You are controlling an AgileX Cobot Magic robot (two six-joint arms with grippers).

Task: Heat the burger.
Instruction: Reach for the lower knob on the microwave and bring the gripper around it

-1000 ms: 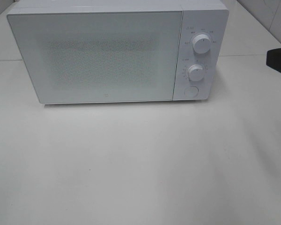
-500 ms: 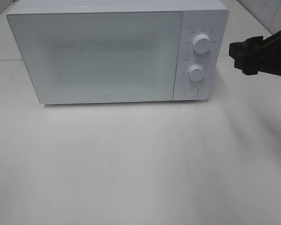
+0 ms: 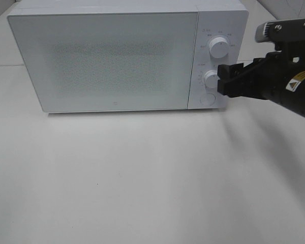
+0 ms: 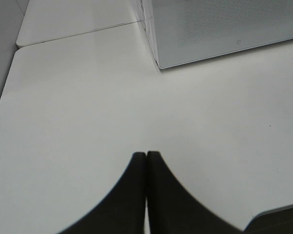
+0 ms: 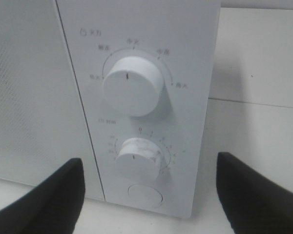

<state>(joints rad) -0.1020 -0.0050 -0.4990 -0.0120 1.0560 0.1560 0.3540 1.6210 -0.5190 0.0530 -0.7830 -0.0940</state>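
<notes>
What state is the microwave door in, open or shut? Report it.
Shut. The microwave door sits flush with the control panel, no gap along its edge.

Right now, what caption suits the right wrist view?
Open tool faces the microwave's upper dial, lower dial and round button.

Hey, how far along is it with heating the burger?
Not started yet, apparently: the microwave door is shut. No burger is in view, and the frosted door hides whether it's inside. In hand: the right gripper is open at the lower knob, not gripping it. The left gripper is shut over the table. Left: probably turning that knob to start heating.
</notes>
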